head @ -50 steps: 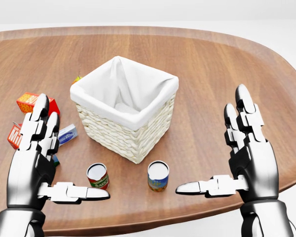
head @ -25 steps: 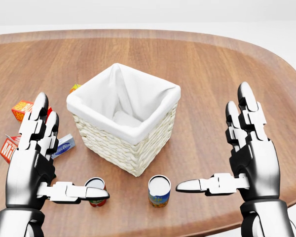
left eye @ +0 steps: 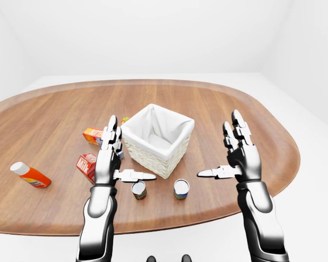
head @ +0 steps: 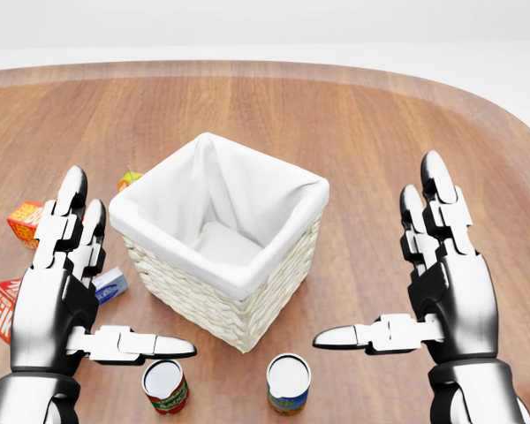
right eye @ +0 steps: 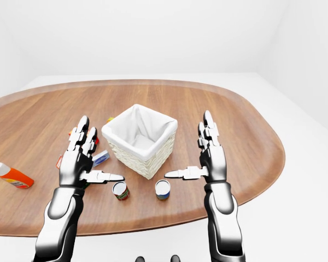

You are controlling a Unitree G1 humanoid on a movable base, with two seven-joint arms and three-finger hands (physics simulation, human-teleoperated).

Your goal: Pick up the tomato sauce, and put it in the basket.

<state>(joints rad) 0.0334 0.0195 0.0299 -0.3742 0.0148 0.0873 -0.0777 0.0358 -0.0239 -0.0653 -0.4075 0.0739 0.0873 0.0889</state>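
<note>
Fingers (head: 73, 205) of both hands spread, released, over an oval wooden table (left eye: 44, 125) in a white room

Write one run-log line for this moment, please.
left hand: open, above red-labelled can | right hand: open, empty | basket: empty, upright | blue-labelled can: standing beside
</note>
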